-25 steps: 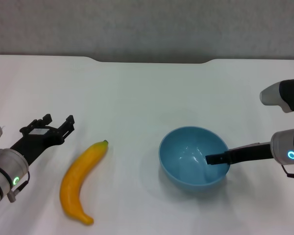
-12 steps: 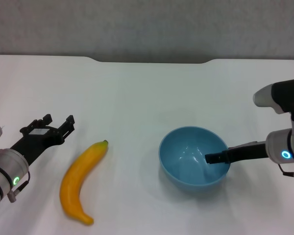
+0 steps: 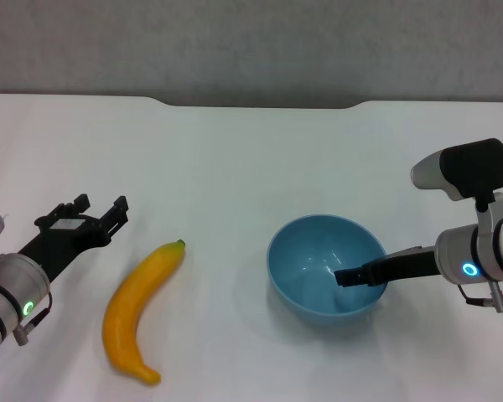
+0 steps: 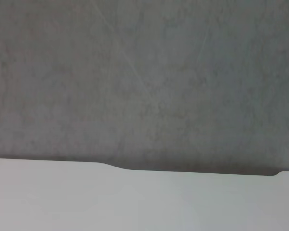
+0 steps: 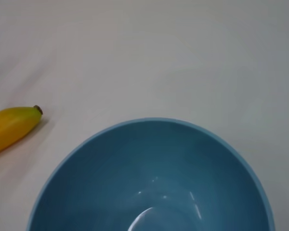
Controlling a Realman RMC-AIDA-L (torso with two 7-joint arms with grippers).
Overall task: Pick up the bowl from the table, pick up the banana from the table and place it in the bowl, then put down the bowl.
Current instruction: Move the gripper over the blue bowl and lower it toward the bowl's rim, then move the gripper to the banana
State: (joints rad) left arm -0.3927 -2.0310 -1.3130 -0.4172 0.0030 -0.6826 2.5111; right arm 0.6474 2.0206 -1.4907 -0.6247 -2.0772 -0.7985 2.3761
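Observation:
The light-blue bowl (image 3: 314, 255) is right of centre on the white table (image 3: 235, 159). My right gripper (image 3: 345, 280) reaches in from the right and is shut on the bowl's right rim, with one dark finger inside the bowl and the other hidden behind the wall. The right wrist view looks down into the bowl (image 5: 154, 178). The yellow banana (image 3: 138, 306) lies on the table left of the bowl, stem tip pointing at the far side; its stem end also shows in the right wrist view (image 5: 12, 126). My left gripper (image 3: 98, 211) is open and empty, just left of the banana.
The table's far edge has a shallow notch (image 3: 256, 105) with a grey wall behind it. The left wrist view shows only that wall and the table's far edge (image 4: 135, 202).
My right arm has moved a little to the left and the bowl has shifted left with it. The left arm and the banana have not moved.

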